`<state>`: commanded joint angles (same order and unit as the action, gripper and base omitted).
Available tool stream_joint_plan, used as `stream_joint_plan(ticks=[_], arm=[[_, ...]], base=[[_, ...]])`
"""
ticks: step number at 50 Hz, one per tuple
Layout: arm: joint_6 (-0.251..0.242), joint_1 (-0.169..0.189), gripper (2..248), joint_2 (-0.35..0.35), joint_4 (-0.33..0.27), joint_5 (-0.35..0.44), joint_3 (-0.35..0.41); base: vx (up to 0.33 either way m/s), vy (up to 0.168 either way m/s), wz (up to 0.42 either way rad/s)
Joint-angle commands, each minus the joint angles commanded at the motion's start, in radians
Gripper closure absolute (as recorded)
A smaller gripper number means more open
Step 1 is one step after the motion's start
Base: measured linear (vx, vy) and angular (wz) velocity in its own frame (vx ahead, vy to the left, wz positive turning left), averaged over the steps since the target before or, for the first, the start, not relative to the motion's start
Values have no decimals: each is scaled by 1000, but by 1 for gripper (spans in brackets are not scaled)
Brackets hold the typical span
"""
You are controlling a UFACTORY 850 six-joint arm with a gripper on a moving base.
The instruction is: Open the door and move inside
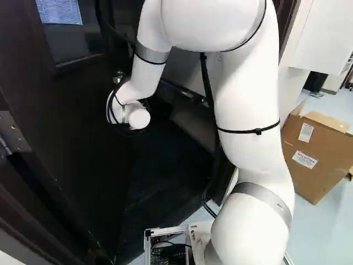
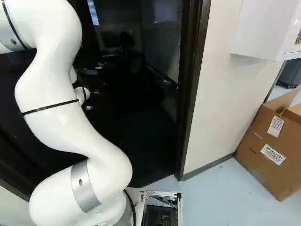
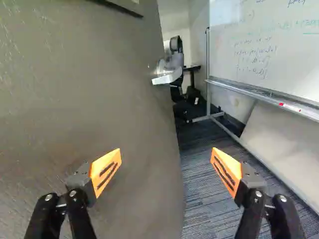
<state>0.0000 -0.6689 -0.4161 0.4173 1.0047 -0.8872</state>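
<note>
The gripper (image 3: 166, 167) stands wide open, holding nothing — its orange pads (image 3: 105, 172) well apart. The door (image 3: 94, 94) stands open, its face beyond one finger, its handle (image 3: 167, 78) ahead. Past the other — striped carpet (image 3: 204, 199) and a whiteboard (image 3: 269, 50) on a frame.

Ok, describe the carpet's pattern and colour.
Dark grey carpet with fine stripes; best in the wrist view.

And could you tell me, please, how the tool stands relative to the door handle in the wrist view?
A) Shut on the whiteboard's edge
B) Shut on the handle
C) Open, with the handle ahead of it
C: the tool stands wide open, and the handle shows ahead of it on the door.
</note>
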Motion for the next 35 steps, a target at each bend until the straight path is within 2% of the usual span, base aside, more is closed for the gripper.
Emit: stream_joint_plan(ticks=[35], arm=[[0, -43, 3, -107, 41, 0, -137]], base=[[0, 0, 0]])
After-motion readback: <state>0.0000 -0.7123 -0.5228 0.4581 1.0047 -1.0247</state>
